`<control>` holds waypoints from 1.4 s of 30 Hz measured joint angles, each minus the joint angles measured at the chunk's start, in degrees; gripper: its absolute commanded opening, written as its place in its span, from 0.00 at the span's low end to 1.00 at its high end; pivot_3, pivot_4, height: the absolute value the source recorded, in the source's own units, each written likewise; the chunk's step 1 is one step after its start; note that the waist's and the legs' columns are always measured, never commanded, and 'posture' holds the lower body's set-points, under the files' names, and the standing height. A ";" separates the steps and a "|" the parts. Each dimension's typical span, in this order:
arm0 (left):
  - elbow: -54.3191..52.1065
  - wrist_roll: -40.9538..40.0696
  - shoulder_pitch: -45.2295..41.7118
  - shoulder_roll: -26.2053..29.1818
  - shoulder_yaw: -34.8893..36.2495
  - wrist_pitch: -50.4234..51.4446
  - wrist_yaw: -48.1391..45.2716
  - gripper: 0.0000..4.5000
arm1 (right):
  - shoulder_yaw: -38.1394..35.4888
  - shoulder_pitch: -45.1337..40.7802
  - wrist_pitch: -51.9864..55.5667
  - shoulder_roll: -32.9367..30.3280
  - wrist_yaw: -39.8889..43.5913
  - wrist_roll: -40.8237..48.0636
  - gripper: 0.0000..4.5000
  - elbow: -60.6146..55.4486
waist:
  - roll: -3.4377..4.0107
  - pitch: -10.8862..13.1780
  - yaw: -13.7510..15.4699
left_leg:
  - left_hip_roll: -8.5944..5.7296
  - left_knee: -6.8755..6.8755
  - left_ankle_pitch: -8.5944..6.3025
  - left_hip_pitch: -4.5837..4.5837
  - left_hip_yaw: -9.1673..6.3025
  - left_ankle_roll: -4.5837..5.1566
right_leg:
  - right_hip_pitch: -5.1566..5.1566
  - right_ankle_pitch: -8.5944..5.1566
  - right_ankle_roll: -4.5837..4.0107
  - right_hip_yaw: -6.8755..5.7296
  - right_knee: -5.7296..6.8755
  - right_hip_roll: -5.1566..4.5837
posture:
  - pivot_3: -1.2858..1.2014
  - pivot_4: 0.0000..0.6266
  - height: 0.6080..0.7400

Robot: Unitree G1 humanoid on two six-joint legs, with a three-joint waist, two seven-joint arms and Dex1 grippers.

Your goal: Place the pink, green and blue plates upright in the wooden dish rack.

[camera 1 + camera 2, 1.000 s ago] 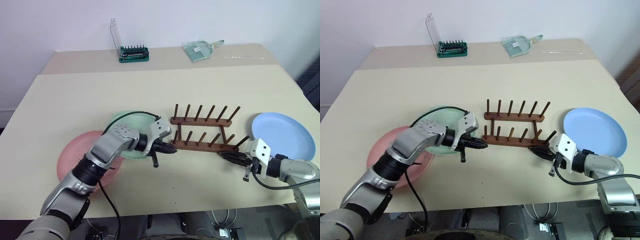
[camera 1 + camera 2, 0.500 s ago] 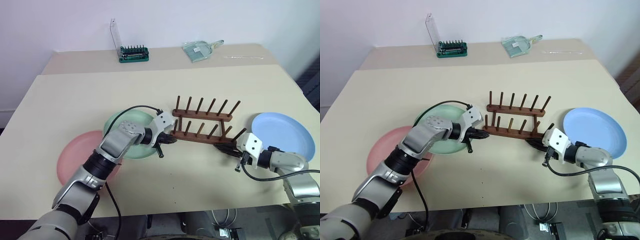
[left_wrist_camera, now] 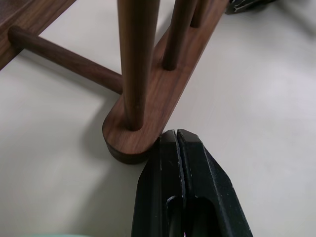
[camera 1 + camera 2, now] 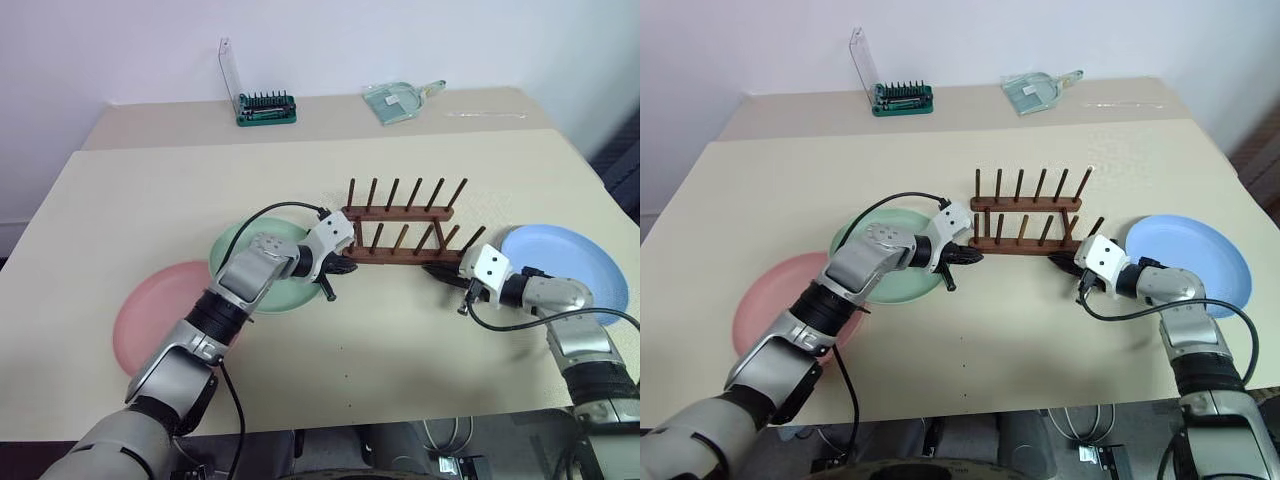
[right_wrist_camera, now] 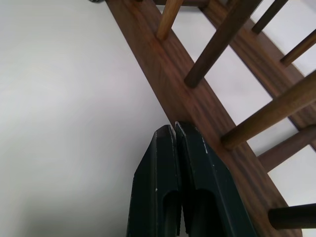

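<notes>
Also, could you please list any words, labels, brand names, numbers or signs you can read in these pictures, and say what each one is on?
No text, number or sign can be read in these views.
Green bit holder: no legible marking; any print is too small to read.
Clear packet at the table's far edge: a pale patch, nothing readable.
Wooden dish rack, pink plate, green plate, blue plate: plain, unmarked.

A beige table (image 4: 150, 190) carries three plates (image 4: 265, 270), a wooden dish rack (image 4: 400, 225) and a bit holder (image 4: 266, 108).
</notes>
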 measured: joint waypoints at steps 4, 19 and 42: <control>1.95 0.39 -0.49 0.13 0.11 -2.30 -0.81 0.00 | 0.79 -3.18 -2.24 0.49 -0.23 -0.83 0.02 4.57 | 0.00 0.00 -0.02 | 0.01 -0.01 0.00 0.01 0.00 0.00 | 0.00 0.00 0.00 0.00 0.00 0.00 | 0.52 0.24 1.00; 12.27 3.40 -4.65 -3.01 3.84 -6.94 0.68 0.00 | 2.24 -9.62 -9.11 1.28 -1.88 -4.21 0.02 15.80 | 0.00 0.00 -0.05 | 0.00 -0.01 0.00 0.02 0.01 0.00 | 0.01 0.00 0.00 0.00 0.00 0.00 | 0.52 0.24 1.00; 20.96 5.34 -7.50 -6.21 6.75 -12.76 1.83 0.00 | 4.12 -17.51 -14.89 4.04 -3.35 -7.53 0.02 26.82 | 0.00 0.00 -0.34 | -0.01 -0.02 0.00 0.02 -0.01 0.00 | 0.00 0.00 0.01 0.00 0.00 0.00 | 0.52 0.24 1.00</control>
